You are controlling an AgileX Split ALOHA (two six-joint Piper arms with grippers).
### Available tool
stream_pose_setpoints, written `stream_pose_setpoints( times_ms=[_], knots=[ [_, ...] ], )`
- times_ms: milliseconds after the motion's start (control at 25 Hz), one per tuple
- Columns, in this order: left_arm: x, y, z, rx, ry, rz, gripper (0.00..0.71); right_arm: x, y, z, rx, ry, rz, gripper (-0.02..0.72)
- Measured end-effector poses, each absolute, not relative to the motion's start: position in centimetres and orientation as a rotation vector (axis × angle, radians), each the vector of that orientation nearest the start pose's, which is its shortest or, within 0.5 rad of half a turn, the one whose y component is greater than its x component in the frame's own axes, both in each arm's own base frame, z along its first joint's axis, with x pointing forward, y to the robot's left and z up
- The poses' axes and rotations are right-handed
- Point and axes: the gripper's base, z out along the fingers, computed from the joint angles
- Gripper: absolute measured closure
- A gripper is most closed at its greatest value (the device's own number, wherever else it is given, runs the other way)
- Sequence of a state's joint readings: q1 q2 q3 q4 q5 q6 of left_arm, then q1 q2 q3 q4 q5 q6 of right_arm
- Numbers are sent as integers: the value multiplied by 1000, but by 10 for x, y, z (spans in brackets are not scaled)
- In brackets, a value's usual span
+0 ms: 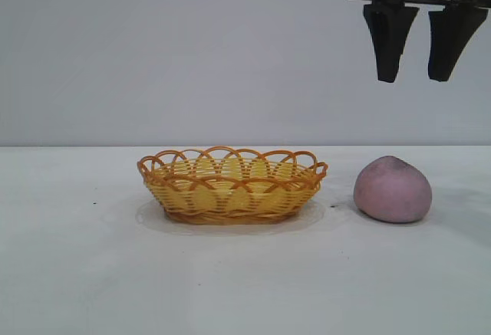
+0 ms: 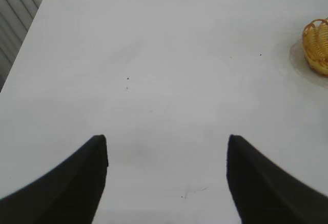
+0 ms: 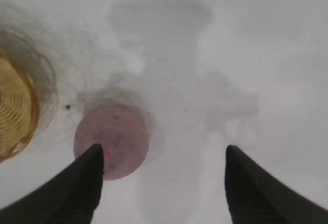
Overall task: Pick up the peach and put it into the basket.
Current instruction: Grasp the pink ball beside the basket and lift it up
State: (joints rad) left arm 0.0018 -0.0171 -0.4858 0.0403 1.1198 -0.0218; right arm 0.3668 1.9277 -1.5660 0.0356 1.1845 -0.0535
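Farthest left, the left gripper (image 2: 167,155) hangs over bare white table (image 1: 69,274), fingers spread apart and empty. Next comes the wicker basket (image 1: 232,185), sitting empty on the tabletop. Just to its right rests the peach (image 1: 392,189), apart from the basket. High above the peach, the right gripper (image 1: 414,70) points down, fingers apart, holding nothing.

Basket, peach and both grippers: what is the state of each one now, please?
basket: upright on the table, nothing inside.
peach: resting on the table beside the basket, apart from it, not held.
right gripper: open, pointing down, high above the peach.
left gripper: open, holding nothing, over bare table.
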Motion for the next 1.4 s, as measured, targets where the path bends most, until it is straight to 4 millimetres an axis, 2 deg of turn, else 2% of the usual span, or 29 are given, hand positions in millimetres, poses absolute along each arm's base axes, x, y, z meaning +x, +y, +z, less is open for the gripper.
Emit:
stream_pose_setpoints(
  times_ms=[360,960,1000,1040,1120,1240,1320,1360,1400],
  knots=[
    [-8,3,269,-28,2100,37,224,362,164,209,-669,3061,128,269],
    [-9,3,269,-28,2098,37,224,369,168,161,-675,3176,120,269],
    [-9,3,269,-28,2098,37,224,370,168,159,-675,3177,120,325],
    [-9,3,269,-28,2098,37,224,370,169,157,-676,3184,118,342],
    [-9,3,269,-28,2098,37,224,370,169,152,-677,3192,115,422],
    [-9,3,269,-28,2098,37,224,371,169,150,-680,3193,107,597],
    [-9,3,269,-28,2098,37,224,372,168,151,-685,3187,96,657],
    [-9,3,269,-28,2098,37,224,373,168,151,-691,3183,82,646],
    [-9,3,269,-28,2098,37,224,373,167,153,-695,3176,73,703]
  ],
)
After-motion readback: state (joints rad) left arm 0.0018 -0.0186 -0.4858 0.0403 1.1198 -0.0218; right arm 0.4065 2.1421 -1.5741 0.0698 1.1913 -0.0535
